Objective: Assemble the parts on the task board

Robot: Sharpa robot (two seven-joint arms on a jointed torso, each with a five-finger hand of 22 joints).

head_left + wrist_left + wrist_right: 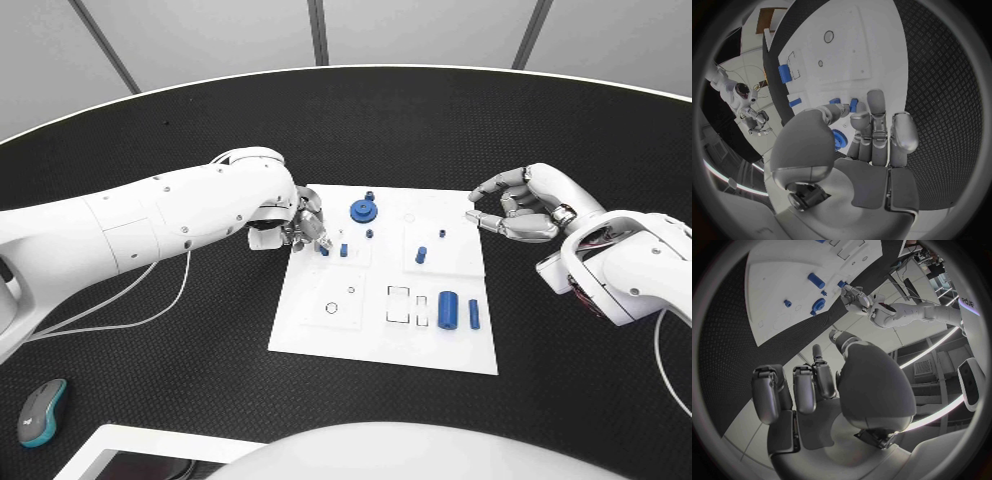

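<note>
A white task board (378,340) lies mid-table. On it, small blue pegs (333,249) stand at ten o'clock, touching the left hand (299,222), whose grip cannot be told. The right hand (522,205), curled and empty, hovers at two o'clock. A careless nudge could topple the pegs.

Count, head view: one board (378,335) on the table (173,130).

Blue parts on the board, nine visible:
- one round gear (362,210) near the far edge
- one thick cylinder (449,311) and one thin pin (473,315), side by side near the right edge
- six small pegs (421,255) and nuts

Two hands. One mouse (41,411) at the table's near left.
</note>
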